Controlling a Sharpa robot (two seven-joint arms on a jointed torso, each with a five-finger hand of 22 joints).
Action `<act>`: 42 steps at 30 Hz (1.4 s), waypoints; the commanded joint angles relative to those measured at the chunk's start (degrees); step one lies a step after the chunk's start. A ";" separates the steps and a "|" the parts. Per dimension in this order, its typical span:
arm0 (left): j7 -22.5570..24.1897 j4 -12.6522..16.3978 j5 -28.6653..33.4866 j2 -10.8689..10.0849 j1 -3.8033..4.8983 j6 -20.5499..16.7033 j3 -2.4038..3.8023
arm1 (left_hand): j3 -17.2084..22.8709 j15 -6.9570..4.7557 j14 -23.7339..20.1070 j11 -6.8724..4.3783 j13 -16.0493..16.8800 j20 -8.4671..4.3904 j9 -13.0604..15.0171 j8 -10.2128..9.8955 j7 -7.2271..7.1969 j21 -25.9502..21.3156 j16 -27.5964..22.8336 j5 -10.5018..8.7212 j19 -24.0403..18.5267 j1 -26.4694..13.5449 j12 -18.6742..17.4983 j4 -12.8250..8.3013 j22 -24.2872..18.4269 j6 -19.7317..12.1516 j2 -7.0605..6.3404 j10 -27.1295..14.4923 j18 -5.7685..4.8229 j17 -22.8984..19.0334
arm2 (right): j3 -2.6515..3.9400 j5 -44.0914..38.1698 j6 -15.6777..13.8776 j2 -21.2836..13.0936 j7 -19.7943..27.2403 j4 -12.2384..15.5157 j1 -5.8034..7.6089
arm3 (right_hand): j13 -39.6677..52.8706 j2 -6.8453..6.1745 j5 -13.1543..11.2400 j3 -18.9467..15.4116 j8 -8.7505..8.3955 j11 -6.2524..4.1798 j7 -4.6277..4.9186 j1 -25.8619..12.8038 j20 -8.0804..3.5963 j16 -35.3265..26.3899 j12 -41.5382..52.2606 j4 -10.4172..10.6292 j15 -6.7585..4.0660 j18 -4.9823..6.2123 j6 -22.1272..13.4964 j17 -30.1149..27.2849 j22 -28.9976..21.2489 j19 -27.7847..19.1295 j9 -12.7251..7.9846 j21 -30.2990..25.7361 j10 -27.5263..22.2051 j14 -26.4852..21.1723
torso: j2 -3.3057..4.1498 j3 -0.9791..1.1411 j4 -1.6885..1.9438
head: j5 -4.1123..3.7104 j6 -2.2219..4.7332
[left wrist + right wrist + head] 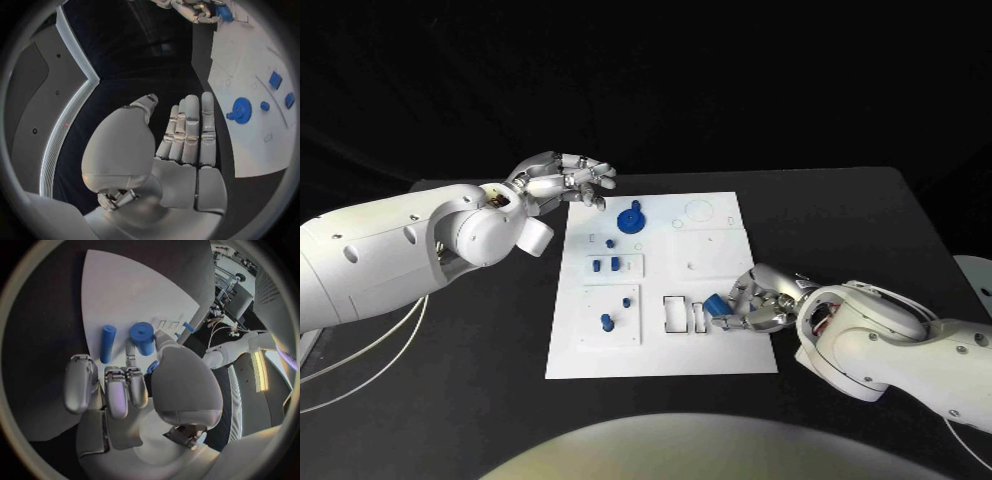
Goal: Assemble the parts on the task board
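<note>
- We see the white board (661, 350) in the middle of the black table (848, 220).
- The right hand (750, 300) is held above the board's near right part, pinching a small blue piece (715, 304).
- The left hand (567, 180) hovers off the board's far left corner — fingers straight, side by side, holding nothing.
- A blue gear (630, 218) sits on the board's far left part.

The board (661, 290) lies mid-table (848, 210). On it, a gear (632, 218) sits at the far left, two pegs (606, 265) nearer behind it, and another peg (606, 321) nearer still. The left hand (567, 180) hangs beyond the board's far left corner; the right hand (754, 300) is held above its near right edge, a part (715, 304) at its fingertips.
</note>
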 commanded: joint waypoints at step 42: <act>-0.79 0.19 -0.52 0.46 0.02 2.05 -0.04 | -0.79 0.03 -0.33 0.11 0.15 0.39 0.12 -0.43 0.07 -0.24 0.26 0.21 -0.05 -0.01 -0.37 0.56 -0.14 -0.44 0.59 -0.53 0.57 0.05 | -0.16 9.39 -8.05 4.68 -0.09 2.66 0.80 | 13.13 0.07 8.67 11.25 0.89 -1.97 -1.73 -1.41 -1.63 0.23 0.58 -0.05 -1.94 -0.56 4.96 15.07 11.18 2.49 2.34 1.37 4.93 6.01 | 0.02 -0.03 0.04 | -0.02 0.04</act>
